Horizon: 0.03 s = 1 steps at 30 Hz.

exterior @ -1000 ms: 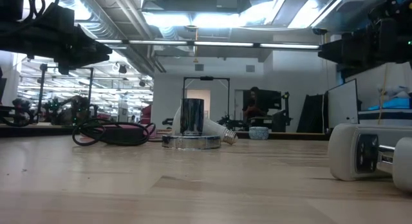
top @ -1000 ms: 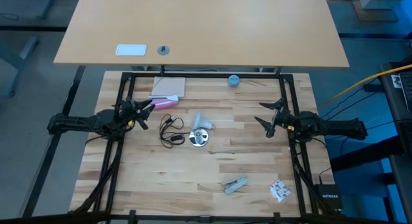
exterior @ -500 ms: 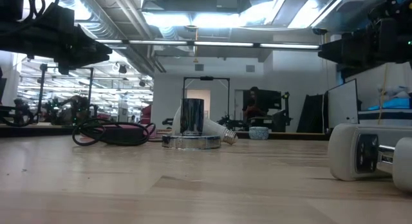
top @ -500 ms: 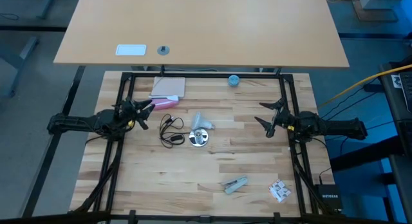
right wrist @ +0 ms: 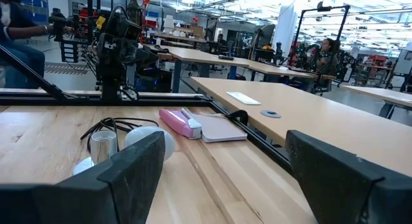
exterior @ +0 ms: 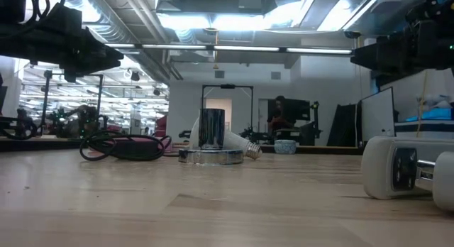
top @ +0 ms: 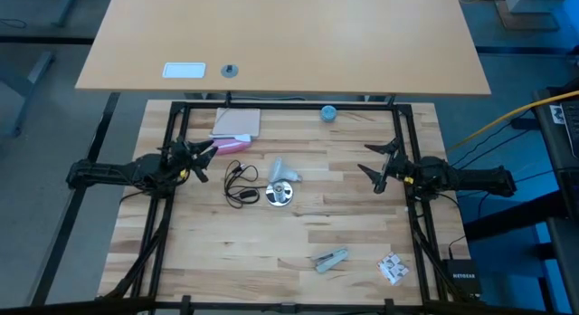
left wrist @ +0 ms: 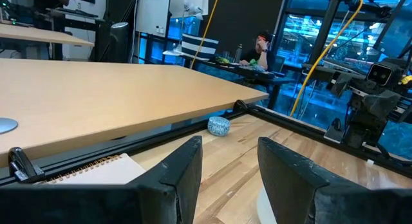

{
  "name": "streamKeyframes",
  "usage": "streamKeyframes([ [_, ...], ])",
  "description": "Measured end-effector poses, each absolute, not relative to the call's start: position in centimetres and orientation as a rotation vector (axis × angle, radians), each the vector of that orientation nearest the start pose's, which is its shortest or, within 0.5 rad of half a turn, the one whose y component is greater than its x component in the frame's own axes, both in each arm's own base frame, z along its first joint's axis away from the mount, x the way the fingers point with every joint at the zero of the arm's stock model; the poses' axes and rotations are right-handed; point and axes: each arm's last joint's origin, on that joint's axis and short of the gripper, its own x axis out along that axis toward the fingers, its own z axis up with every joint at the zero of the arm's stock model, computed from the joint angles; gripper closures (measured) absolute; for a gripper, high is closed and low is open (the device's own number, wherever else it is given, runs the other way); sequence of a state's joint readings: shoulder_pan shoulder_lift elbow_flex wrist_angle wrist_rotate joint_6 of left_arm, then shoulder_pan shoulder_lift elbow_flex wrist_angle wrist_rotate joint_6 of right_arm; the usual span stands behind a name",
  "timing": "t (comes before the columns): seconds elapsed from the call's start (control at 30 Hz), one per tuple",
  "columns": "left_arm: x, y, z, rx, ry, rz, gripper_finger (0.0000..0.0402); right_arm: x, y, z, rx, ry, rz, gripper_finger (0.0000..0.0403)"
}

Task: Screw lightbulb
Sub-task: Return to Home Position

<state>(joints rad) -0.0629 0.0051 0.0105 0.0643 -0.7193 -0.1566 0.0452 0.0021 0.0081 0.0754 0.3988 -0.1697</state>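
Note:
The white frosted lightbulb [top: 281, 168] lies on its side on the wooden table, just beyond the round silver socket base [top: 279, 195]; it also shows in the low view [exterior: 230, 142] and the right wrist view [right wrist: 151, 139]. A thin black cord [top: 241, 183] lies coiled to the base's left. My left gripper [top: 207, 161] hovers open at the table's left. My right gripper [top: 373, 163] hovers open at the table's right, wider apart. Both are empty and well clear of the bulb.
A notebook [top: 237, 123] and a pink object [top: 232, 145] lie at the far left. A small blue round object [top: 328, 112] sits at the far edge. A grey stapler-like object [top: 330, 258] and a white packet [top: 393, 268] lie near the front right.

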Motion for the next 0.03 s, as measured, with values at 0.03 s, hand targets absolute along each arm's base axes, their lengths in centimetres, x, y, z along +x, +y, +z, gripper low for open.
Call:
streamKeyframes([
  [0.03, 9.10, 1.34, 17.24, -0.178, -0.117, 0.650, 0.0259, 9.52, -0.70, 17.32, -0.150, -0.050, -0.360, 0.0077],
])
